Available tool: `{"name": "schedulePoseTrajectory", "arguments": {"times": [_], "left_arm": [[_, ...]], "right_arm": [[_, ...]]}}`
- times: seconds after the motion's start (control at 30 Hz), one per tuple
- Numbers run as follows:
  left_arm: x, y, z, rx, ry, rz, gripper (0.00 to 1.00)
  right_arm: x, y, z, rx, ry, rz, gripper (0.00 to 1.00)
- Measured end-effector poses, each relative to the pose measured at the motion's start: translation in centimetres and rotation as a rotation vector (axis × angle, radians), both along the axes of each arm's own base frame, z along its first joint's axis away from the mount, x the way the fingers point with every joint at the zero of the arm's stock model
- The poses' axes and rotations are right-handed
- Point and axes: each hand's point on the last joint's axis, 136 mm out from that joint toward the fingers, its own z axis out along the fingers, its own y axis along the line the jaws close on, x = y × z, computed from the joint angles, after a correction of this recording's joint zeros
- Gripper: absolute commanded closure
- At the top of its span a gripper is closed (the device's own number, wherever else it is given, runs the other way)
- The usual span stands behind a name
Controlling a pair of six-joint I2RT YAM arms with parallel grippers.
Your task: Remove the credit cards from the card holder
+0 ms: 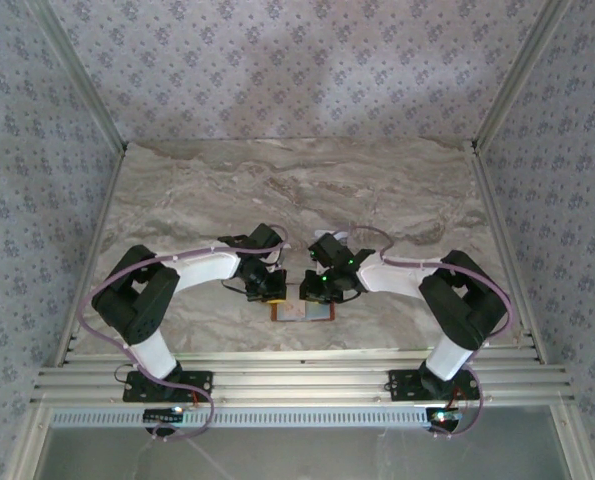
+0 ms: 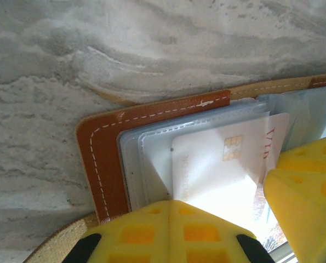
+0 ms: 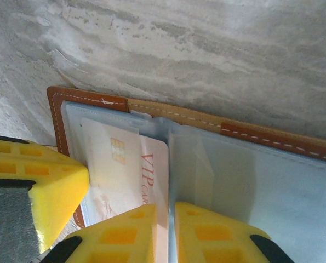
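Note:
The brown leather card holder point(image 1: 302, 312) lies open on the marble near the table's front edge, its pale blue sleeves point(image 3: 272, 186) facing up. A white credit card point(image 3: 124, 170) with a gold chip and red "VIP" lettering sticks partway out of the left sleeve point(image 2: 217, 164). My right gripper point(image 3: 172, 211) has its yellow fingers partly open, with the card's right edge between them. Shut with no gap, my left gripper point(image 2: 171, 204) presses its tips on the left sleeve beside the brown border point(image 2: 102, 159). The two grippers stand close together over the holder point(image 1: 269, 288) point(image 1: 322, 290).
The marble tabletop point(image 1: 297, 190) stretches free behind the arms. Patterned walls close the left, right and far sides. Aluminium rails point(image 1: 297, 385) run along the near edge. A small pale object point(image 1: 329, 237) lies just behind the right wrist.

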Motion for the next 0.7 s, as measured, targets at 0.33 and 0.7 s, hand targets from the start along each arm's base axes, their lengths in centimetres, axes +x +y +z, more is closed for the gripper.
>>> {"name": "schedulePoseTrajectory", "arguments": {"times": [0.33,0.7], "left_arm": [[0.0,0.1,0.0,0.01,0.004,-0.006,0.94],[0.0,0.4,-0.1,0.031,0.006,-0.002,0.94]], "right_arm": [[0.0,0.5,-0.3,0.089,0.023,-0.005,0.84],[0.1,1.0,-0.4,0.154,0.048,-0.017,0.92]]}}
